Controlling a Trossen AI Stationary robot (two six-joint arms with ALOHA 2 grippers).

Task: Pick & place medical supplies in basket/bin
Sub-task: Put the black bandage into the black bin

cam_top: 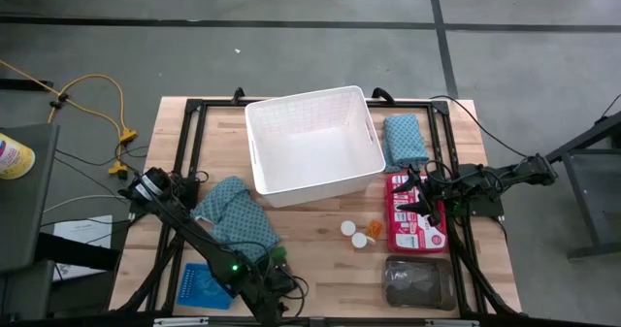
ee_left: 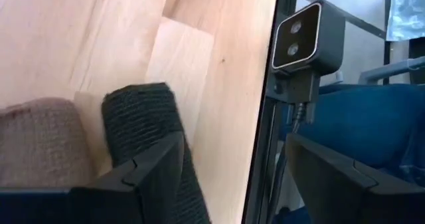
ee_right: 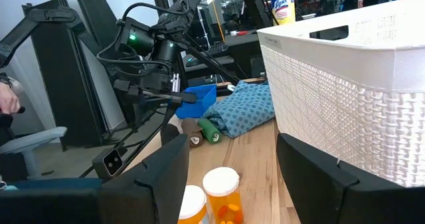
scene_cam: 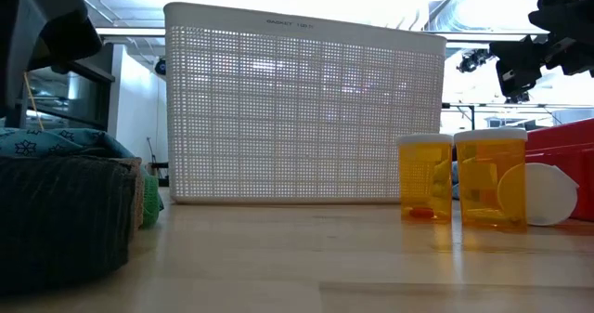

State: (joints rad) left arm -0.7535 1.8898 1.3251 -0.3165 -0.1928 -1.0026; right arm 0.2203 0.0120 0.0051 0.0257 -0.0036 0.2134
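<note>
White basket (cam_top: 315,138) seen mid-table, rim lettering unreadable. Red packet (cam_top: 415,213) print illegible. Left gripper (ee_left: 232,177) spread, nothing held, dark roll (ee_left: 143,127) beside finger. Right gripper (ee_right: 232,171) parted, empty, above red packet.

A yellow cable (cam_top: 102,99) snakes over the grey floor (cam_top: 291,36) far left of the wooden table (cam_top: 320,269). A wipes tub (cam_top: 12,156) stands on a dark stand at the left edge. A small camera (ee_left: 307,36) sits at the table's near edge. A grey office chair (ee_right: 30,147) stands off the left side.
</note>
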